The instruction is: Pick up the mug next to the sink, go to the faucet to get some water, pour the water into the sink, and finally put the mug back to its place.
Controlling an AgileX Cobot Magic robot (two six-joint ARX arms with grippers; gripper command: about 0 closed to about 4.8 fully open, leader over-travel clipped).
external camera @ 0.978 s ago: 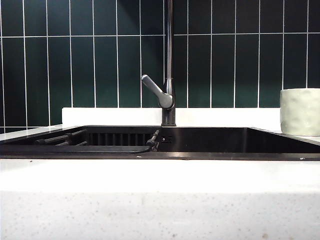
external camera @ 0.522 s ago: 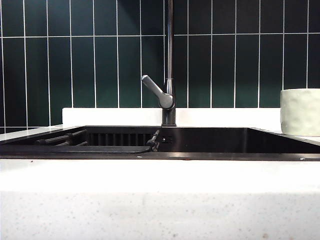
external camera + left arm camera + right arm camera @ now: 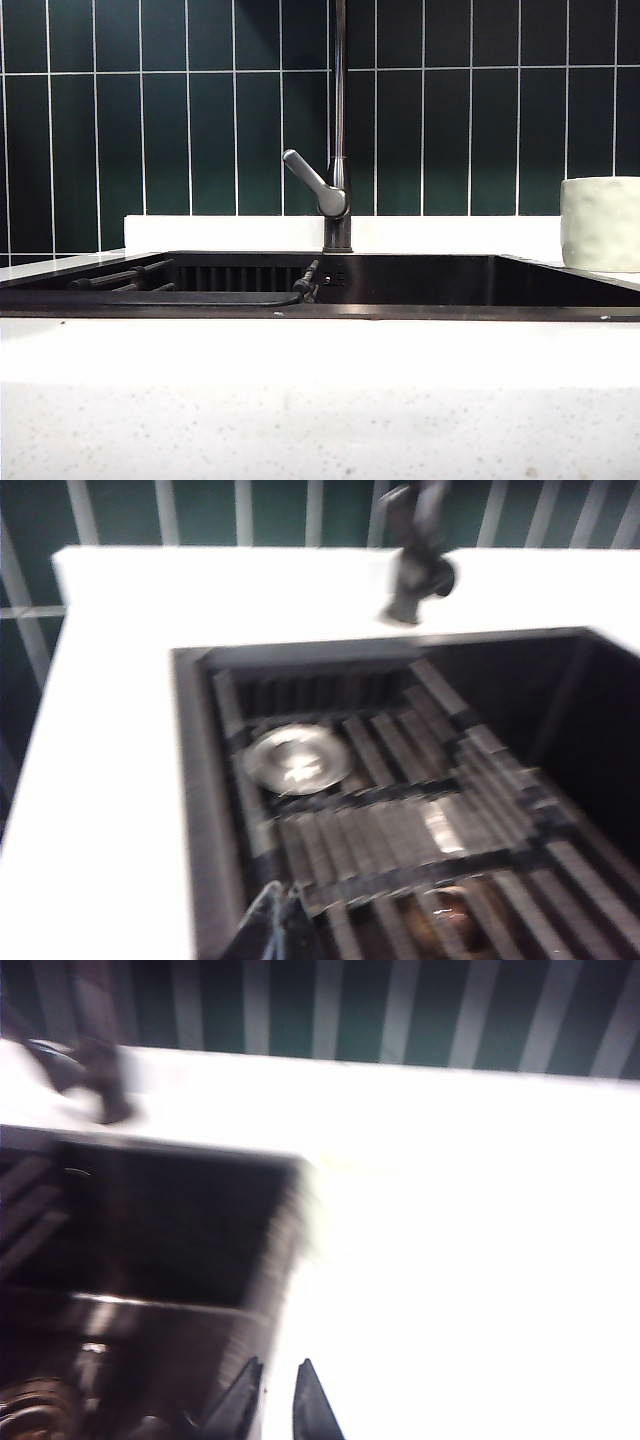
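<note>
The cream dimpled mug (image 3: 600, 223) stands on the white countertop at the right edge of the exterior view, next to the black sink (image 3: 450, 312). The dark faucet (image 3: 340, 120) rises behind the sink's middle, its grey lever (image 3: 312, 183) angled left. Neither gripper shows in the exterior view. My left gripper (image 3: 285, 886) is shut and empty above the sink's (image 3: 205, 810) left part, with the faucet (image 3: 415, 575) beyond. My right gripper (image 3: 281, 1361) is open with a narrow gap and holds nothing. It hovers over the sink's (image 3: 170, 1210) right edge and the countertop (image 3: 460, 1240); that view is blurred and the mug is washed out in it.
A dark slatted rack (image 3: 400, 830) lies across the top of the sink's left part, with a round metal drain (image 3: 295, 758) under it. Dark rods (image 3: 120, 278) and a small fitting (image 3: 306, 282) sit inside the basin. Green tiles (image 3: 150, 120) and a white ledge (image 3: 220, 232) close the back.
</note>
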